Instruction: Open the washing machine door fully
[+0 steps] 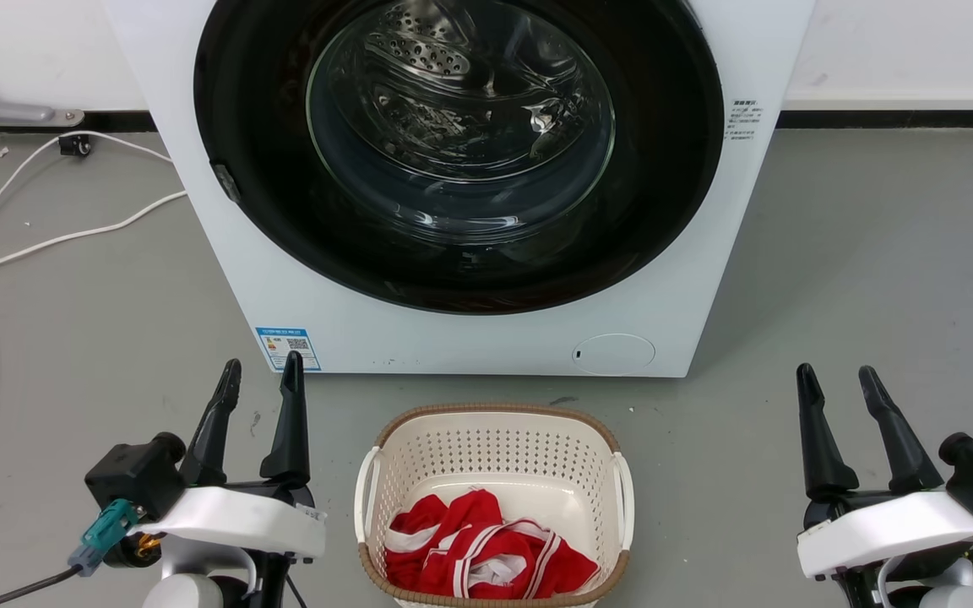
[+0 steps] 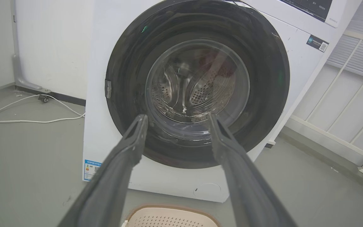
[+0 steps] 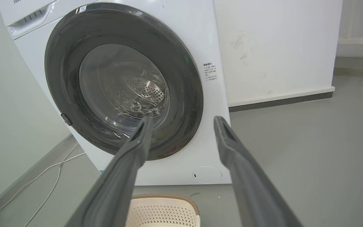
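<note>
The washing machine door [image 1: 267, 211] sits shut on the washing machine [image 1: 470, 338]. The print on its low blue label [image 1: 288, 348] is illegible. In front of it, left gripper [image 1: 263, 363] and right gripper [image 1: 835, 371] are released.

Big white front-loading washing machine [image 1: 470, 338], its large round glossy black door [image 1: 672, 169] shut.

The machine stands upright on the floor, ahead of the fingertips of the left gripper [image 1: 263, 371] and the right gripper [image 1: 837, 376], between the two. The door lies flat against the front, nearly as wide as the box, and perforated steel shows through its bulging clear glass bowl [image 1: 461, 127]. A blue label [image 1: 287, 348] sits just past the left fingers, and a round flap [image 1: 613, 353] sits low towards the right ones.
</note>
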Available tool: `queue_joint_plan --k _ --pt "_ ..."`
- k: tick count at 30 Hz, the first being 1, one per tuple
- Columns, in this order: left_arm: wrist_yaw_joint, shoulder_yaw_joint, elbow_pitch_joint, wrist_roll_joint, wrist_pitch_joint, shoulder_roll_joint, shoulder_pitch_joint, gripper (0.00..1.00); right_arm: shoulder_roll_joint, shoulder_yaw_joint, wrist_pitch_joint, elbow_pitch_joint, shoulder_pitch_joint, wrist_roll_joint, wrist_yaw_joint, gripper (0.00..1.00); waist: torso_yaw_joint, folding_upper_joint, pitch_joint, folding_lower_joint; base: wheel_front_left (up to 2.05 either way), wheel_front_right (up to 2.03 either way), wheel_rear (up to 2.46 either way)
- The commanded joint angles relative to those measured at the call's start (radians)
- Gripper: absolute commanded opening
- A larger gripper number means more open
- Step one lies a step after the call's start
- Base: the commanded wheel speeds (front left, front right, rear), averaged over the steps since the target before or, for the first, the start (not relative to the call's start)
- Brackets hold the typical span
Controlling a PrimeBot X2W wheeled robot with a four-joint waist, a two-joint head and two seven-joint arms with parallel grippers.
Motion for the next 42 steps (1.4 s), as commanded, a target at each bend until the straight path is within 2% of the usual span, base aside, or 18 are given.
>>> queue_joint_plan --k 1,17,42 --pt "0.004 -0.004 -0.006 0.026 -0.01 0.008 -0.008 1.0 0.003 0.001 -0.003 -0.013 0.003 -0.028 0.0 1.0 0.0 0.0 0.001 0.0 0.0 0.0 0.0" --pt "0.015 -0.011 0.005 0.171 -0.045 0.011 -0.004 1.0 0.004 0.01 -0.001 -0.011 0.01 -0.144 0.0 1.0 0.001 0.0 0.001 0.0 0.0 0.0 0.0" --pt "0.013 -0.011 0.005 0.341 -0.095 0.001 -0.003 1.0 0.007 0.026 -0.02 -0.007 0.025 -0.282 0.0 1.0 0.001 0.0 0.0 0.0 0.0 0.0 0.0"
